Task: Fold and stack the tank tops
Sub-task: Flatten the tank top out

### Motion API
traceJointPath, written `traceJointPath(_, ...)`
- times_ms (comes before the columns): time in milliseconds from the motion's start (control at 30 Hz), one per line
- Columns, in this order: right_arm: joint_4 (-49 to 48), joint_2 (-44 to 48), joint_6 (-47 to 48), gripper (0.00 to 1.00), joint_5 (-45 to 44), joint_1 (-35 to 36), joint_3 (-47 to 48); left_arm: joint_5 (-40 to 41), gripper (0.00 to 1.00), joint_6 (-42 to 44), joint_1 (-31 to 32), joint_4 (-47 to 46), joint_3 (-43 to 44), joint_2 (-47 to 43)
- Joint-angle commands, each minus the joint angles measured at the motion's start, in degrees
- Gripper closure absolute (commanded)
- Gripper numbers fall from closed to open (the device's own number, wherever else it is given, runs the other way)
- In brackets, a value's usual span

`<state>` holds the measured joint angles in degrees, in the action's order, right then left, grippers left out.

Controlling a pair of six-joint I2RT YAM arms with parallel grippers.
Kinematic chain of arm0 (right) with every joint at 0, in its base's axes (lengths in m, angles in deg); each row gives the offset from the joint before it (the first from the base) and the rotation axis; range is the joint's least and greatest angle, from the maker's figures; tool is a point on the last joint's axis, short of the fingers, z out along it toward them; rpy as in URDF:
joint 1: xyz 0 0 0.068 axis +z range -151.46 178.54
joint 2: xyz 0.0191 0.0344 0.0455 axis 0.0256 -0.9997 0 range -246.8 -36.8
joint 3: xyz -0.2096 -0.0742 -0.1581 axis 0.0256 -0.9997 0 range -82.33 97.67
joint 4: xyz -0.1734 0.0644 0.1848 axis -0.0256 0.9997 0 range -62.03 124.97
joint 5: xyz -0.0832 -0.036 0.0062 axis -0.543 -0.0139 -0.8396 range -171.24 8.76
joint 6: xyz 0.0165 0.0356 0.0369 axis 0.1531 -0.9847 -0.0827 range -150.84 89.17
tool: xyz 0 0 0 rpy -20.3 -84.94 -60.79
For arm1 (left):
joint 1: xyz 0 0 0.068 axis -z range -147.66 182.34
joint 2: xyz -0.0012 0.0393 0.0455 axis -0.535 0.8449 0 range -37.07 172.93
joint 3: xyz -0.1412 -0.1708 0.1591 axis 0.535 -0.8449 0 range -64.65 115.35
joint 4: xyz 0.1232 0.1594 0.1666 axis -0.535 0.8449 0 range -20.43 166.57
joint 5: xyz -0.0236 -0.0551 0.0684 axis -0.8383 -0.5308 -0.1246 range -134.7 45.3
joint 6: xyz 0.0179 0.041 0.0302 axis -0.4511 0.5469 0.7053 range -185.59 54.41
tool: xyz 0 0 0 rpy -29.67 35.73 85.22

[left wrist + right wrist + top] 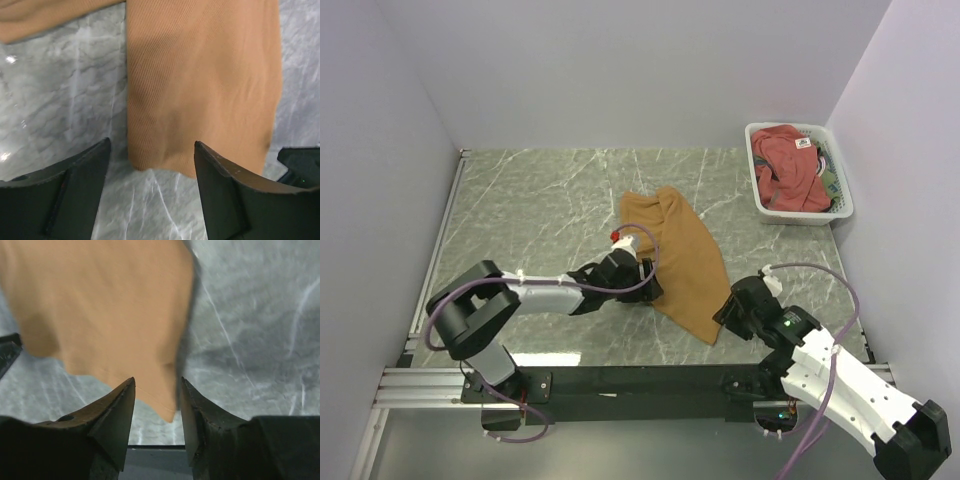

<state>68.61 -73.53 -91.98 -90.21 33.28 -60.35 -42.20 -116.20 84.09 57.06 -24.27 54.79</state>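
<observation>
The tan-brown tank top point(680, 255) lies spread on the marble table, its length running from far left to near right. My left gripper point(650, 287) sits at its near-left edge. In the left wrist view the gripper point(152, 150) is open, the tan hem point(165, 162) lying flat on the table between the fingers and untouched. My right gripper point(725, 312) is at the near-right corner; its jaws point(157, 382) stand open around the blurred cloth corner point(167, 407). The rust-red tank top point(790, 165) lies bunched in the basket.
The white mesh basket point(760, 208) stands at the back right beside the right wall. White walls enclose the table on three sides. A black rail point(620, 380) with the arm bases runs along the near edge. Bare marble point(530, 210) lies left of the cloth.
</observation>
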Motion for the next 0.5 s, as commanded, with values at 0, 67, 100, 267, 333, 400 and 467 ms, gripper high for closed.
traceJointPath(0,1.6,0.8,-1.4,0.51,2.5,0.2,-1.8,2.2,0.27,0.9,0.7,-0.2,3.2,2.8)
traceJointPath(67,0.8,0.4,-1.5,0.50,3.3,0.3,-3.3,2.3,0.28,1.0,1.0,-0.1,3.9,4.1)
traceJointPath(100,0.1,0.2,-1.6,0.50,3.4,0.4,-3.7,2.4,0.29,1.0,1.2,0.2,4.6,5.1)
traceJointPath(267,-2.8,0.1,-2.3,0.55,4.5,0.3,-6.2,3.8,0.38,1.2,1.3,0.8,5.7,6.7)
traceJointPath(333,-5.0,-0.3,-2.2,0.58,4.6,0.4,-6.8,4.4,0.53,1.2,1.3,1.2,6.1,7.3)
traceJointPath(400,-6.4,-1.3,-1.7,0.70,3.8,0.3,-6.2,4.7,0.65,1.4,1.3,2.0,6.6,7.7)
traceJointPath(467,-7.8,-2.8,-0.9,0.87,2.9,0.3,-4.1,5.8,0.86,1.6,1.3,3.1,7.3,7.6)
